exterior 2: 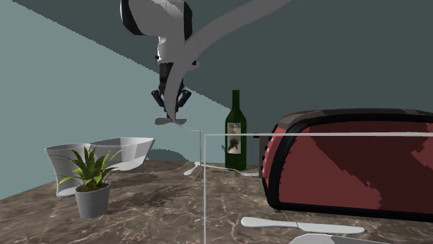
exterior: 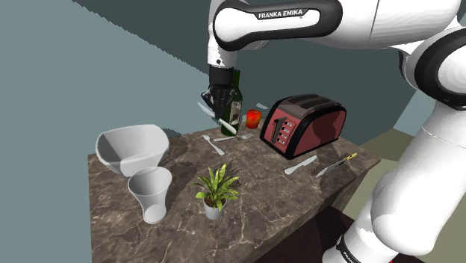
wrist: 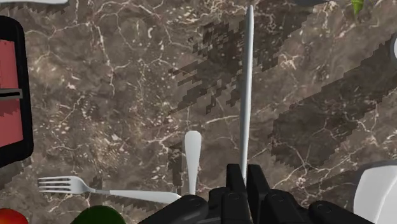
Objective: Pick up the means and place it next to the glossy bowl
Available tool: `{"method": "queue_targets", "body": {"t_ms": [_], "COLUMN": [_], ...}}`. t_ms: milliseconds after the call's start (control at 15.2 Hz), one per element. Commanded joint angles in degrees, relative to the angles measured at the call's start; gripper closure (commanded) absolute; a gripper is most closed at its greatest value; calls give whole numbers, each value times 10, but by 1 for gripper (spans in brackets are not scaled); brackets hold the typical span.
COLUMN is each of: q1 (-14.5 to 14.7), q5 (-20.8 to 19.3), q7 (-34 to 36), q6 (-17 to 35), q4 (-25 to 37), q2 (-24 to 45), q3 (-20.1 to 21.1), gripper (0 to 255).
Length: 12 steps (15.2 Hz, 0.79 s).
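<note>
Fingers (wrist: 257, 184) clasped around white utensil (wrist: 246, 83), lifted above marbled counter (wrist: 127, 95)

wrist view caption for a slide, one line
black claw shut on a slim grey utensil above the dark marbled table

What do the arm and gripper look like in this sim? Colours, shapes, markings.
The arm is built of rounded, glossy white shells with dark bands at the joints. One dark band near the wrist end carries white FRANKA EMIKA lettering. The gripper is all black, with a blocky body and two narrow, straight jaws.
</note>
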Motion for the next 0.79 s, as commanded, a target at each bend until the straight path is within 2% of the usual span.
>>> {"method": "queue_targets", "body": {"t_ms": [0, 132, 726], "q1": [7, 14, 14], "q5": [-8, -16, -16], "q7": [15, 27, 26], "q6": [-9, -22, 47], "q4": [54, 114, 45], "q2": [46, 93, 93], "q3": [7, 11, 10], "gripper": [255, 255, 255]}}
